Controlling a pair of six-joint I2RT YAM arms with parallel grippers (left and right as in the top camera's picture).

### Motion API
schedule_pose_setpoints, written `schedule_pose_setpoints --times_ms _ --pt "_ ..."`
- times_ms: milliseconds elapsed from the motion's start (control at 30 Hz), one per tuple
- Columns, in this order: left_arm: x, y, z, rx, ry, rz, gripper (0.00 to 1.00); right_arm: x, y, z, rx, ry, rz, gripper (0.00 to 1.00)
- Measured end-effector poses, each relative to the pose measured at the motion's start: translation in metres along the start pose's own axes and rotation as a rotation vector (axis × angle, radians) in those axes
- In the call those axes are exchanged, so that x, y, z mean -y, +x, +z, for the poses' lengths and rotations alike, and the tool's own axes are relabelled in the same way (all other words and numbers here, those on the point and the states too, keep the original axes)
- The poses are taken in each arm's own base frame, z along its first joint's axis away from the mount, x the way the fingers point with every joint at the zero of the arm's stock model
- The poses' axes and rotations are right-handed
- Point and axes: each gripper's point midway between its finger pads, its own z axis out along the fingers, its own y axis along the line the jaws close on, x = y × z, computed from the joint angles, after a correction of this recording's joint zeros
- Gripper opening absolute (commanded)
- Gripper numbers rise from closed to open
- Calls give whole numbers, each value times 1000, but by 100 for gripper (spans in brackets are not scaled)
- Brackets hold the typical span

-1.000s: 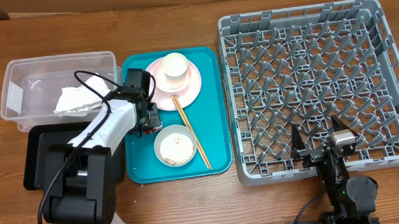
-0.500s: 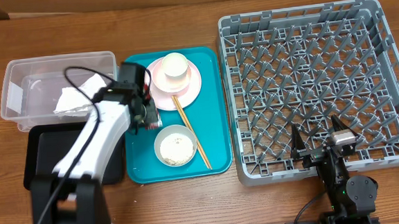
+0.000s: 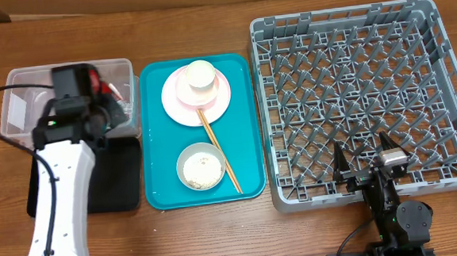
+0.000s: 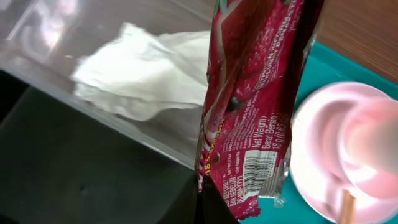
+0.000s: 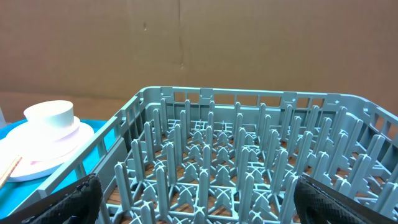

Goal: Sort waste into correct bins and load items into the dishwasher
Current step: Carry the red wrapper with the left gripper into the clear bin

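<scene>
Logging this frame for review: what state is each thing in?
left gripper: shut on red wrapper
red wrapper: held, hanging
right gripper: open, empty
napkin: crumpled, in clear tub
cup: on pink plate
bowl: upright, holding rice grains
chopsticks: lying on teal tray
dish rack: empty

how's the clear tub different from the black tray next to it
The clear tub is see-through and deep-walled; the black tray is opaque and shallow. The tub holds a crumpled napkin; the tray's visible part shows nothing. Both are rectangular, left of the teal tray.
</scene>
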Motion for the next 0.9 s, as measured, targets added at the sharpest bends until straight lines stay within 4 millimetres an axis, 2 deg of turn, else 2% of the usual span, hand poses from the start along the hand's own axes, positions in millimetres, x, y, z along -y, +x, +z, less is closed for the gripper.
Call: schedule_pose_setpoints --times_ms 133,300,367,433,533,700,800,900 --pt "-20 -3 24 -34 -46 -49 4 0 0 0 0 0 0 100" --pt "-25 -1 64 -81 -58 -72 5 0 0 0 0 0 0 100" --pt "-24 2 75 -95 -55 -71 10 0 0 0 0 0 0 100" --pt "-23 4 84 -108 -54 -69 27 0 0 0 0 0 -1 100" --pt "-21 2 85 -101 -44 -63 40 0 0 0 0 0 0 100" --pt "-17 -2 78 -113 -30 -57 48 0 0 0 0 0 0 100" --pt "-9 -9 67 -105 14 -49 52 0 0 0 0 0 0 100" --pt "6 -20 44 -73 97 -43 56 0 0 0 0 0 0 100"
